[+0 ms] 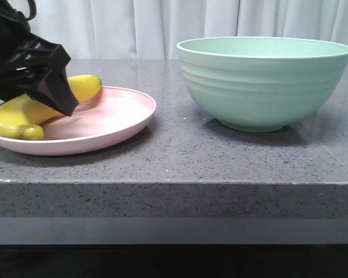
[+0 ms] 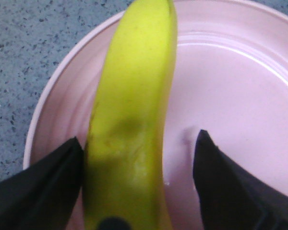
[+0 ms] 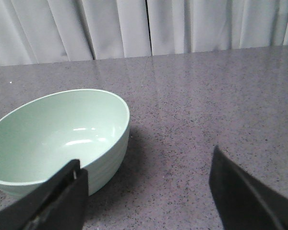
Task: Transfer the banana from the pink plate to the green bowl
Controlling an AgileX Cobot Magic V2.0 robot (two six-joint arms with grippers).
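Note:
The yellow banana (image 1: 13, 119) lies on the pink plate (image 1: 107, 124) at the table's left. My left gripper (image 1: 59, 99) is down over the banana's middle. In the left wrist view the banana (image 2: 134, 91) runs between the two black fingers on the plate (image 2: 235, 81). The left gripper (image 2: 139, 139) is open: one finger is against the banana's side and the other stands apart from it over bare plate. The green bowl (image 1: 261, 81) stands empty at the right. In the right wrist view my right gripper (image 3: 146, 159) is open and empty beside the bowl (image 3: 53, 134).
The grey speckled table (image 1: 174, 162) has its front edge close to the plate and the bowl. A white curtain (image 1: 162, 23) hangs behind the table. The right arm does not show in the front view.

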